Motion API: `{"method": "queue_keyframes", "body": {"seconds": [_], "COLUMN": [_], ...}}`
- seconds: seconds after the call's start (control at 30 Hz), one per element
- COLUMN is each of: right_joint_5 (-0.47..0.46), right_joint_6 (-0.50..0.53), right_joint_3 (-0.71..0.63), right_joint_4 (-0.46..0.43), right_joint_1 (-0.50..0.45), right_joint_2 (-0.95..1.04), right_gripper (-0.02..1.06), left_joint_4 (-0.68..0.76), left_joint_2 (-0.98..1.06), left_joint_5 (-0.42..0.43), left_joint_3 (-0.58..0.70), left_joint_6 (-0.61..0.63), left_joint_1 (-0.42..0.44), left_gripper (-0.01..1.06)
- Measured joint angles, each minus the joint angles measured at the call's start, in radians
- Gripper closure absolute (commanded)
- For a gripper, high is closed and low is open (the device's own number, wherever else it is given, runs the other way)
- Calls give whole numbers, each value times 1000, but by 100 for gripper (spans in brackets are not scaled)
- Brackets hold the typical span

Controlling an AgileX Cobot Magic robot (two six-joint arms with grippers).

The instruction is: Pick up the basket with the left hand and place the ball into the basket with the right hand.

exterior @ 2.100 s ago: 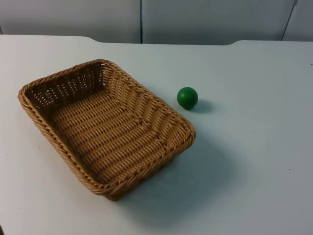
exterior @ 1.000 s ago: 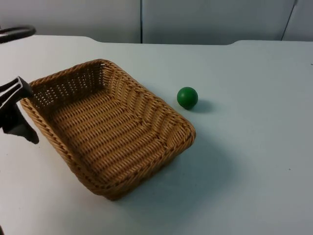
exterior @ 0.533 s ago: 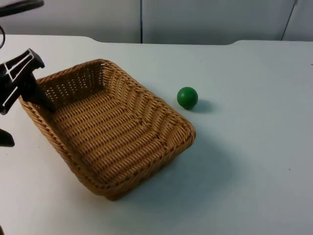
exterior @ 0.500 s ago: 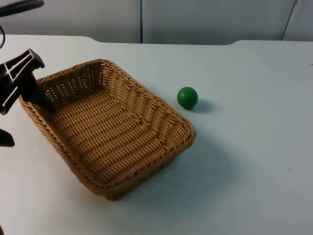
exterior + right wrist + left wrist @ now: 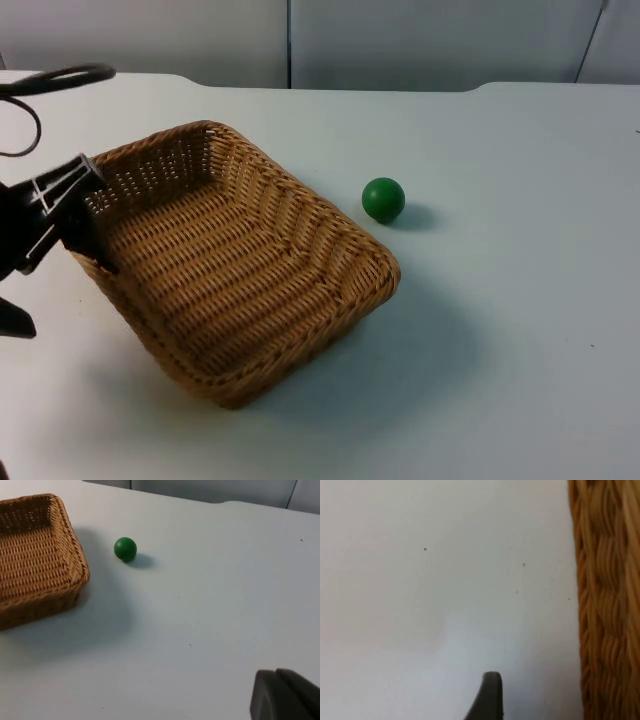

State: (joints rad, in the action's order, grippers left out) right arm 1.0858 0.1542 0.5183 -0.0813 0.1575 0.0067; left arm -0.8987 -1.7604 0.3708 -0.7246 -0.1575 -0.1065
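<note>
The white worktop (image 5: 520, 300) holds a big brown woven basket (image 5: 225, 255) shaped like a rectangle. The basket's corner near the left gripper (image 5: 55, 250) is flat on the worktop. The left gripper is at that corner, with its jaws partly open at the basket's rim. A small round green ball (image 5: 383, 199) sits on the worktop just beside the basket. The right gripper (image 5: 282, 697) waits far from the basket, and its jaws are shut.
</note>
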Motion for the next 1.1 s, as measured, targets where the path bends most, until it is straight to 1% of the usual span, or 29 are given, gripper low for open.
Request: {"method": "queue_keyframes", "body": {"seconds": [0.07, 0.23, 0.3, 0.33, 0.37, 0.4, 0.47, 0.5, 0.53, 0.57, 0.6, 0.67, 0.8, 0.87, 1.1], "right_joint_5": [0, 0, 0, 0, 0, 0, 0, 0, 0, 0, 0, 0, 0, 0, 0], "right_joint_6": [0, 0, 0, 0, 0, 0, 0, 0, 0, 0, 0, 0, 0, 0, 0], "right_joint_3": [0, 0, 0, 0, 0, 0, 0, 0, 0, 0, 0, 0, 0, -2, -2], "right_joint_4": [0, 0, 0, 0, 0, 0, 0, 0, 0, 0, 0, 0, 0, 0, 0], "right_joint_1": [0, 0, 0, 0, 0, 0, 0, 0, 0, 0, 0, -2, -2, -2, -2], "right_joint_2": [0, 0, 0, 0, 0, 0, 0, 0, 0, 0, 0, 0, -3, -3, -3], "right_gripper": [105, 105, 105, 105, 105, 105, 105, 105, 105, 105, 105, 105, 105, 105, 105], "left_joint_4": [-2, -21, -32, -32, -40, -62, -100, -100, -112, -125, -138, -144, -221, -235, -233], "left_joint_2": [-24, -69, -89, -89, -99, -111, -128, -128, -136, -141, -149, -152, -154, -152, -79], "left_joint_5": [0, 30, 36, 36, 36, 29, 20, 20, 20, 20, 21, 23, 50, 55, 66], "left_joint_3": [-20, -82, -102, -102, -108, -112, -121, -121, -128, -135, -142, -151, -152, -152, -152], "left_joint_6": [-11, -22, -22, -22, -24, -24, -24, -24, -24, -28, -34, -44, -67, -73, -104], "left_joint_1": [0, 0, 0, 0, 0, 0, 0, 0, 0, 0, 0, 0, 0, 0, 0], "left_gripper": [30, 30, 34, 39, 39, 48, 72, 87, 87, 102, 105, 105, 105, 105, 105]}}
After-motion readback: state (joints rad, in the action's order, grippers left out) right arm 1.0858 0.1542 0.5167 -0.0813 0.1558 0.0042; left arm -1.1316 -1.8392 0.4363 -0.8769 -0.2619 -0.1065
